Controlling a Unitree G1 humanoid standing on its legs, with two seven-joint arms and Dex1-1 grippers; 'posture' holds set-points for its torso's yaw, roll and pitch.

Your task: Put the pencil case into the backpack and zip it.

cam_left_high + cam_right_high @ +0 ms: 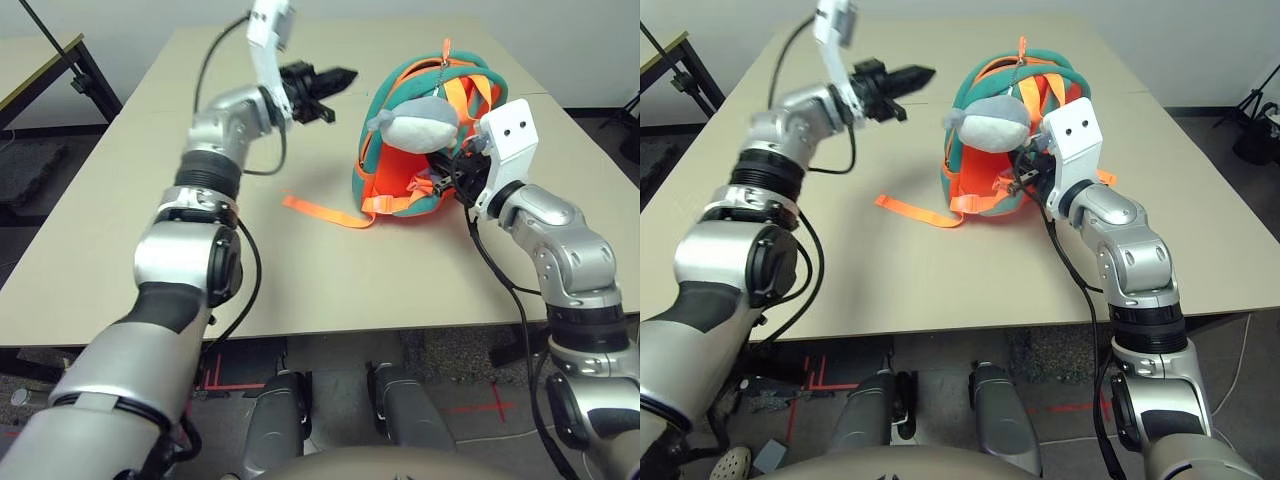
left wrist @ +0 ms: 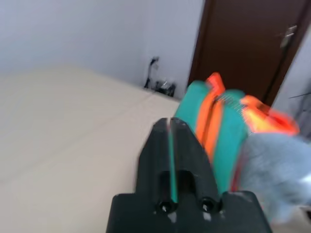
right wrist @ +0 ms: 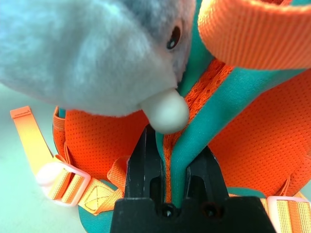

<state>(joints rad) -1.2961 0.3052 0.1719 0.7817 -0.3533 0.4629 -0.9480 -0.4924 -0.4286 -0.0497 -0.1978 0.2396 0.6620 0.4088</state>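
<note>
Right wrist view: the right gripper is seen clamped on a teal trim edge of the backpack, the fabric pinched between the two black fingers. A grey plush toy hangs just above the grip.

Head views: the backpack stands upright near the far middle of the table, straps facing the robot, one orange strap trailing onto the bare tabletop. The left gripper is held in the air beside the backpack, apart from it, pointing toward its top. It carries nothing; its fingers appear together or nearly so, with only a thin slit between them in the left wrist view.

Progress, as judged: the pencil case is not seen on the table or in either gripper, so it is presumably already inside the backpack. This cannot be confirmed. With the trim pinned by the right gripper and the left one free, the zipping stage is taken to be in hand or just ending.

Not resolved: the zipper pull and whether the opening is closed, since the plush toy and straps cover that side. The left wrist view is blurred.
</note>
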